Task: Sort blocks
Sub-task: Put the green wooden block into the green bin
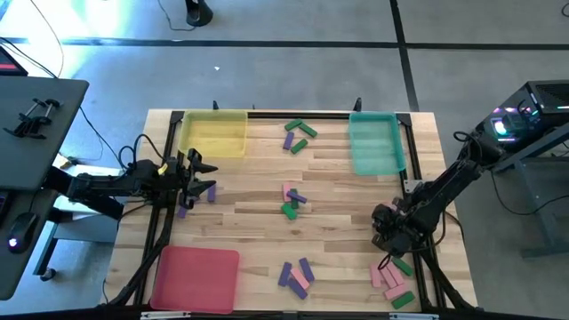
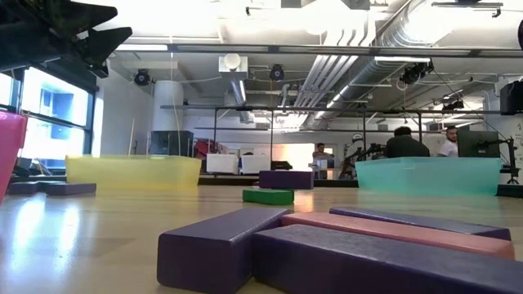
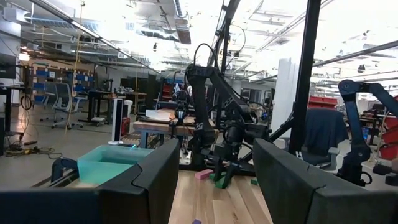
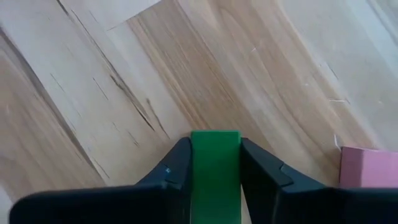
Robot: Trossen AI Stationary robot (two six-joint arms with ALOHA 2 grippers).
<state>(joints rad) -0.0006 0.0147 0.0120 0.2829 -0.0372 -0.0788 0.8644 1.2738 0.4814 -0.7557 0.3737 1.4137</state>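
The right gripper [image 4: 214,171] is clamped on a green block [image 4: 214,165], which sits squarely between its two dark fingers [image 4: 177,171] above the bare wood of the desk [image 4: 124,74]; a pink block [image 4: 370,167] lies just beside it. In the high view this gripper [image 1: 391,233] hangs over the desk's right front area, near a small cluster of pink and green blocks [image 1: 391,280].

The left gripper [image 1: 197,176] sits at the desk's left side, just in front of the yellow tray [image 1: 213,133], with its fingers spread apart and nothing between them; two purple blocks [image 1: 212,193] lie close by it.

The other blocks lie scattered: a green and purple group [image 1: 298,135] between the yellow tray and the teal tray [image 1: 375,142], a mixed heap [image 1: 292,202] at the middle of the desk, and purple and pink bars [image 1: 296,274] at the front, to the right of the red tray [image 1: 197,277]. No block can be seen in any of the three trays.
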